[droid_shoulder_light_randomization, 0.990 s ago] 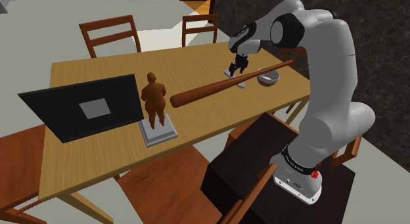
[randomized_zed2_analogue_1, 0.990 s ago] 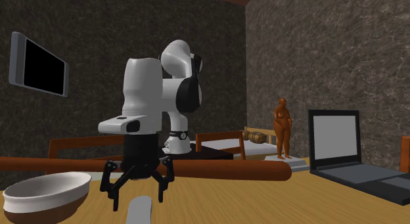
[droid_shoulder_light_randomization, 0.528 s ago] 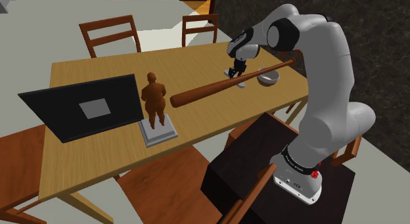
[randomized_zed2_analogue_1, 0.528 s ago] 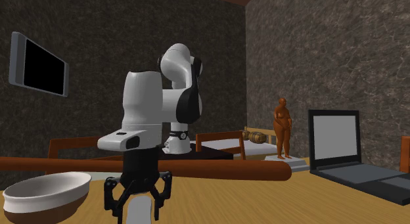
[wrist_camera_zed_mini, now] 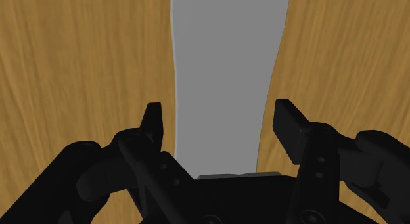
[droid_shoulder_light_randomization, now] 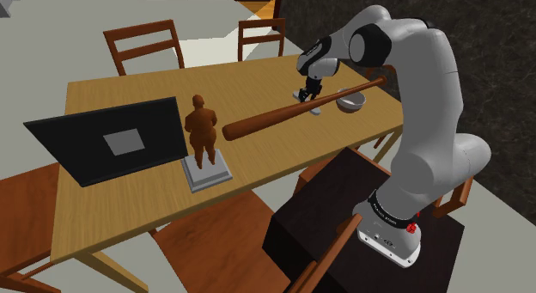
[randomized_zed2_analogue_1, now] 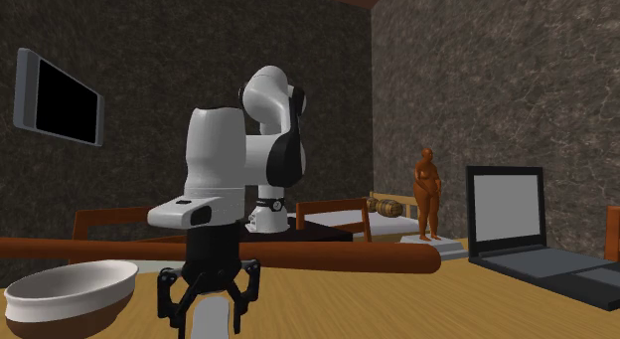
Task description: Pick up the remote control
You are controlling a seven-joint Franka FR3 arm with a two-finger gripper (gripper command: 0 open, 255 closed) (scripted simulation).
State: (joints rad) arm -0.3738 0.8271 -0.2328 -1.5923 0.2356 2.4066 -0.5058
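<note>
Straddling the remote control [wrist_camera_zed_mini: 223, 58], our gripper [wrist_camera_zed_mini: 221, 121] is standing released: we are seeing its two black fingers [wrist_camera_zed_mini: 152, 121] apart, one on each long edge of the plain grey slab, with a thin strip of wood showing on both sides, so nothing is being grasped yet. The remote is lying flat on the wooden table [droid_shoulder_light_randomization: 129, 85] directly under the hand, running away lengthwise from the palm and widening towards its far end.

In the second exterior view we are seeing the gripper [randomized_zed2_analogue_1: 206, 305] low over the remote [randomized_zed2_analogue_1: 211, 324], the fingertips close to the tabletop. Moving outward, the brown baseball bat [droid_shoulder_light_randomization: 292, 112] is lying just beside the hand, crossing in front of it in the shoulder view, and a white-lined bowl [droid_shoulder_light_randomization: 350, 102] is sitting near the bat's handle end. Well apart, a brown statuette [droid_shoulder_light_randomization: 203, 132] and an open laptop [droid_shoulder_light_randomization: 103, 145] are occupying the other half of the table.

We are judging the squeeze to be the risky part. The remote is thin, so fingers closing too high may be skating over its top edges. Because the body is widening, the pads may be slipping along the taper. Lifting carelessly, we may be clipping the bat and sending it rolling.
</note>
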